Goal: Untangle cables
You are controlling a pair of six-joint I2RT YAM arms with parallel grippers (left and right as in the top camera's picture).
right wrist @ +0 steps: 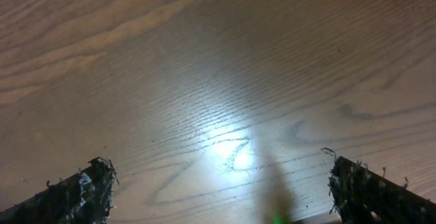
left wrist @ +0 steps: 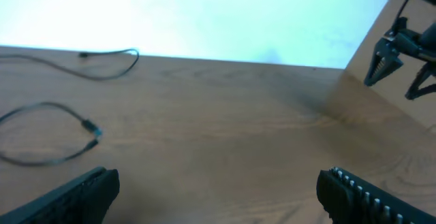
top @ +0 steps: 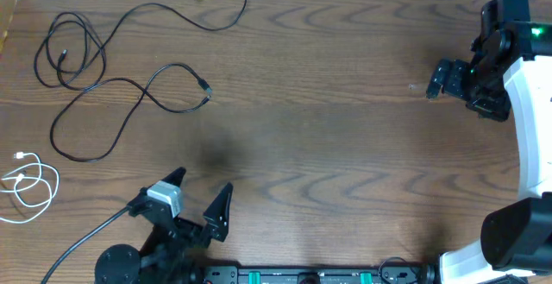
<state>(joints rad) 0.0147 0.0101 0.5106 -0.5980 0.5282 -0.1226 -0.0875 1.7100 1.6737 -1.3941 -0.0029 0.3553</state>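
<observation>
two robot arms hang over a wood-grain table (top: 345, 154) – the left gripper (top: 204, 181) high near the front edge, the right gripper (right wrist: 218, 168) out at the right side, both with fingers spread wide and nothing between them. the black cables (top: 204, 87) lie in loose overlapping loops across the far left of the table, well apart from either gripper – the white cable (top: 21, 179) sits coiled at the left edge, nearer the front.

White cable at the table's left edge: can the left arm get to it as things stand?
Probably yes. The left gripper is open and empty, and nothing lies between it and the white cable.
</observation>
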